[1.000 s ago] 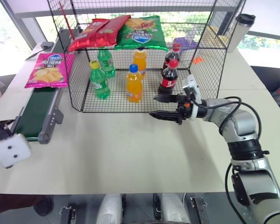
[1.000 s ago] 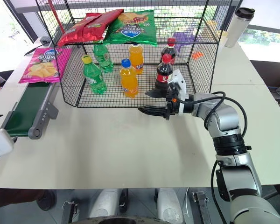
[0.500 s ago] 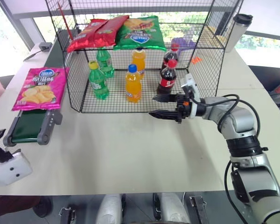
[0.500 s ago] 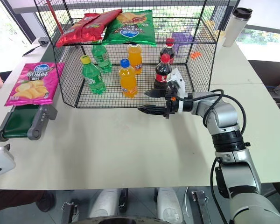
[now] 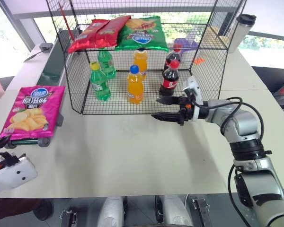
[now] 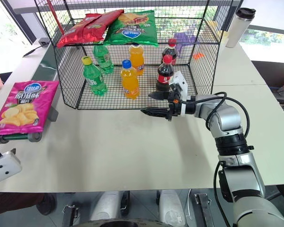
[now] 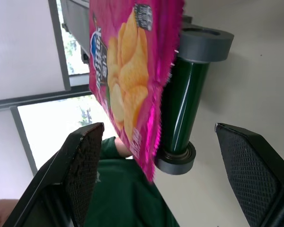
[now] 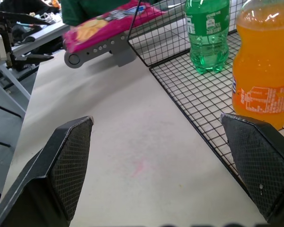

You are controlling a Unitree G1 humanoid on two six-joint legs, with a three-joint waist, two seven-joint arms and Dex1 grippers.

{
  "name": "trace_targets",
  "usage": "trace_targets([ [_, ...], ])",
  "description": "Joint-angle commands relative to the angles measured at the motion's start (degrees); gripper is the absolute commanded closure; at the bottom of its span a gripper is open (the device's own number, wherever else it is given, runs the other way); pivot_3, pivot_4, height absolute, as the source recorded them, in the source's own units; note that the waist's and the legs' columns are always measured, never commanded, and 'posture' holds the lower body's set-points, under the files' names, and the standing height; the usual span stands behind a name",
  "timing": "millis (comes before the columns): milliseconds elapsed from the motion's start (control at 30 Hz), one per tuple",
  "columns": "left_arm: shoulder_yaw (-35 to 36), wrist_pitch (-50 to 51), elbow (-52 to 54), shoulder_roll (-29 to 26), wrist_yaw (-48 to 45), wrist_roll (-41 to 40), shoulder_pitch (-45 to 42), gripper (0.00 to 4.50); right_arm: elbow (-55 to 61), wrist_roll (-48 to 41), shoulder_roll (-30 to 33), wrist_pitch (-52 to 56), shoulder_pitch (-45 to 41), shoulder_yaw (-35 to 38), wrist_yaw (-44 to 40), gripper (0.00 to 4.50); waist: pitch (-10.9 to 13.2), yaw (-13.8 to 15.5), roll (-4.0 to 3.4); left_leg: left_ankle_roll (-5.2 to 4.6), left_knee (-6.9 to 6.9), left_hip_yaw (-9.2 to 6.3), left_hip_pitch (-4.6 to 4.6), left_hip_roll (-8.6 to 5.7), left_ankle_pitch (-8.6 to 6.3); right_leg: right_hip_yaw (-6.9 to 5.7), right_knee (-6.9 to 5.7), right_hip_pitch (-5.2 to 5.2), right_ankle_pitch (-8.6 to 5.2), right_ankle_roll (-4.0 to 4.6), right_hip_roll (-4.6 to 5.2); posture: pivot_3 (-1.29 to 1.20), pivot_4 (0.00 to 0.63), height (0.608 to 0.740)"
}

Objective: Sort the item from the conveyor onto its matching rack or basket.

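At the belt's near end: the pink crisp bag lies flat, face up, its lower edge hanging past the end roller of the conveyor.
Progress: nothing sorted yet by the look of it; the bag is not gripped and has not left the belt.
Left to do: grasp the bag, lift it clear, carry it to the wire cage and set it on the upper tier.
Likely spot: beside the red bags and the green bag that lie on that tier, since bottles fill the floor below.
Left gripper: low at the table's near left corner, just short of the belt end, pointing at the bag's overhanging edge; fingers spread wide, holding nothing.
Right gripper: held level in front of the cage's open side, pointing across toward the robot's left; fingers also spread wide and empty, well apart from the bag.
Judgement: the left arm is the one placed for the pick; the right looks parked.
Bystander: a person in a green top stands beyond the belt end, near the left gripper's path.
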State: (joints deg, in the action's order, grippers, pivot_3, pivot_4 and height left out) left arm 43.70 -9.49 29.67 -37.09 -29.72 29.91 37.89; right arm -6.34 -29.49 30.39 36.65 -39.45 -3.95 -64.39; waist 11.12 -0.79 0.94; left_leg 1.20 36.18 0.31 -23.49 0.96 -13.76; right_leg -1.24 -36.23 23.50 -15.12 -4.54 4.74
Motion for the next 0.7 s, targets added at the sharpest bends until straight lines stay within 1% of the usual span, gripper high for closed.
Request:
trace_targets([
  [33,0.1,-0.5,0.0,-0.5,0.8,0.5,-0.1,0.59,2.7,-0.6,0.4,-0.3,-0.2,1.4,0.4,0.05,0.0,0.0,0.00,0.00,0.00,0.00,0.00,0.00,0.00,0.00,0.00,0.00,0.00,0.00,-0.01,0.00,0.150,0.740],
  [333,-1.5,-0.5,-1.6,-1.6,0.9,0.7,-2.2,0.59,2.9,-0.4,0.4,-0.7,-0.3,1.6,1.6,0.05,0.0,0.0,0.01,0.00,0.04,-0.01,0.01,0.00,0.00,-0.03,-0.05,-0.01,0.09,-0.16,-0.09,0.00,0.150,0.740],
  [367,-1.5,-0.6,-1.7,-1.6,0.9,0.7,-2.2,1.11,2.9,-0.4,0.4,-0.7,-0.2,1.6,1.7,0.00,0.0,0.0,0.01,0.00,0.04,0.00,0.01,0.00,0.00,-0.02,-0.05,-0.02,0.09,-0.16,-0.09,0.00,0.150,0.740],
  [400,-1.5,-0.7,-1.6,-1.5,0.9,0.6,-2.2,1.44,3.0,-0.4,0.4,-0.8,-0.1,1.7,1.8,0.00,0.0,0.0,0.01,0.00,0.05,0.00,0.01,0.00,0.00,-0.02,-0.05,-0.02,0.10,-0.18,-0.09,0.00,0.150,0.740],
  [633,0.6,-1.1,-0.5,-0.8,1.4,0.8,-1.0,4.47,2.5,-0.2,0.2,-1.6,-0.2,1.5,2.2,0.00,0.0,0.0,0.01,0.00,0.05,0.00,0.02,0.00,0.00,-0.02,-0.08,-0.02,0.11,-0.19,-0.09,0.00,0.150,0.740],
  [700,1.2,-0.9,-0.5,-0.9,1.4,1.0,-0.8,4.47,2.1,-0.1,-0.1,-1.9,-0.2,1.3,2.2,0.00,0.0,0.0,0.01,0.00,0.05,0.00,0.02,0.00,0.00,-0.02,-0.08,-0.02,0.11,-0.19,-0.09,0.00,0.150,0.740],
])
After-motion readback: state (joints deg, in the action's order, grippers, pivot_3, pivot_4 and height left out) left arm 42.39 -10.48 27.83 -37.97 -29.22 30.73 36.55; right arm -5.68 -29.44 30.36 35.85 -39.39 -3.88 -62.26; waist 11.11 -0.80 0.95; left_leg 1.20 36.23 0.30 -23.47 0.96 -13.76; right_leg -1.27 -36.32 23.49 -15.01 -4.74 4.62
